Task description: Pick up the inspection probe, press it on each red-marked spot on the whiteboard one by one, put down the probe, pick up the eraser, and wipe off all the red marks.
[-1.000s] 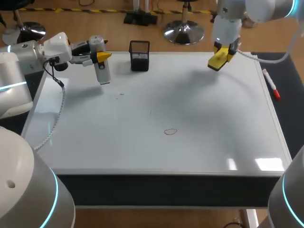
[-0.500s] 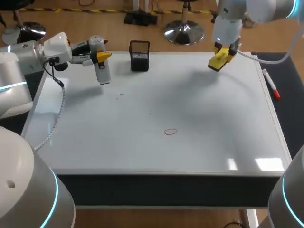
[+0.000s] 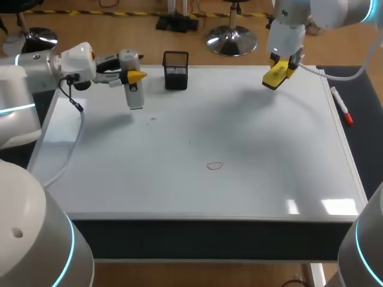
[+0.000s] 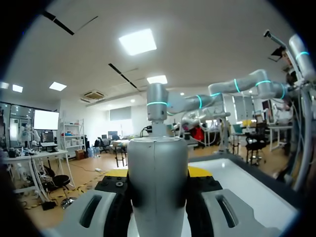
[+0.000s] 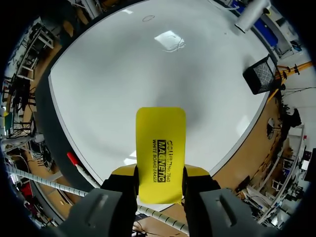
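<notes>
My left gripper (image 3: 130, 76) is shut on the grey cylindrical inspection probe (image 3: 131, 81), held upright above the whiteboard's (image 3: 251, 149) far left part; in the left wrist view the probe (image 4: 158, 187) fills the space between the fingers of that gripper (image 4: 158, 174). A yellow eraser (image 3: 276, 74) hangs over the far right of the board with my right gripper (image 3: 281, 63) shut on it. From the right wrist, the eraser (image 5: 161, 153) sticks out between the fingers of that gripper (image 5: 159, 173). One small red circle mark (image 3: 214, 166) lies near the board's middle front; it also shows far off in the right wrist view as a red mark (image 5: 148, 19).
A black mesh pen holder (image 3: 175, 70) stands at the board's far edge, just right of the probe. A red-capped marker (image 3: 342, 106) lies beside the board's right edge. Faint dark specks (image 3: 152, 118) remain on the board left of centre.
My left gripper has shifted slightly to the right with the probe. The right arm and eraser have stayed put.
</notes>
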`<state>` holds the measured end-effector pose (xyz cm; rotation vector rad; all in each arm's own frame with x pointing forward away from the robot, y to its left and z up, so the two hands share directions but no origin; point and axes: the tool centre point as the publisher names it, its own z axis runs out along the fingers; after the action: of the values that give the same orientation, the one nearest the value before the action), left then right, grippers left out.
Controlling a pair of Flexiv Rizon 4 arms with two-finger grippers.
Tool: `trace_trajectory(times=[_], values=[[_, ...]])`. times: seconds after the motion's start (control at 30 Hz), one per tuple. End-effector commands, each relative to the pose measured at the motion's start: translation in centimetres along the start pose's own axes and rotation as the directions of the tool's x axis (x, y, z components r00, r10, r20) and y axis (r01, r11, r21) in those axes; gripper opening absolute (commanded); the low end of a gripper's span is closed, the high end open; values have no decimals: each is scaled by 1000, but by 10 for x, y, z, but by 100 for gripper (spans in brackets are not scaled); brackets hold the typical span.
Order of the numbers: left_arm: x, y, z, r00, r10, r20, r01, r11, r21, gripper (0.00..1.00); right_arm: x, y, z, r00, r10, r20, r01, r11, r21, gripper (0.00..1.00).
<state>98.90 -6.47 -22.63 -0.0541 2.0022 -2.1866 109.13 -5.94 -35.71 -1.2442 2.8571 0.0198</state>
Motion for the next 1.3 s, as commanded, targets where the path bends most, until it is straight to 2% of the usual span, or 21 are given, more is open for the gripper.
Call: trace_trajectory(times=[0.03, 0.33, 0.67, 0.87, 1.07, 1.3], values=[[16, -9, 10, 999, 9, -31, -9, 1000, 5, 0, 1, -1, -1, 1000, -1, -3, 1, 1000, 2, 0], [80, -19, 53, 988, -30, -151, 38, 998, 51, 0, 1, -1, -1, 1000, -1, -3, 1, 1000, 2, 0], [148, -29, 112, 949, -58, -309, 91, 991, 95, 0, 1, -1, -1, 1000, -1, -3, 1, 1000, 2, 0], [173, -24, 138, 920, -79, -383, 121, 989, 87, 0, 1, -1, -1, 1000, -1, -3, 1, 1000, 2, 0], [198, -9, 157, 893, -98, -439, 130, 990, 45, 0, 1, -1, -1, 1000, -1, -3, 1, 1000, 2, 0], [212, 3, 172, 874, -121, -470, 166, 985, 54, 0, 1, -1, -1, 1000, -1, -3, 1, 1000, 2, 0]])
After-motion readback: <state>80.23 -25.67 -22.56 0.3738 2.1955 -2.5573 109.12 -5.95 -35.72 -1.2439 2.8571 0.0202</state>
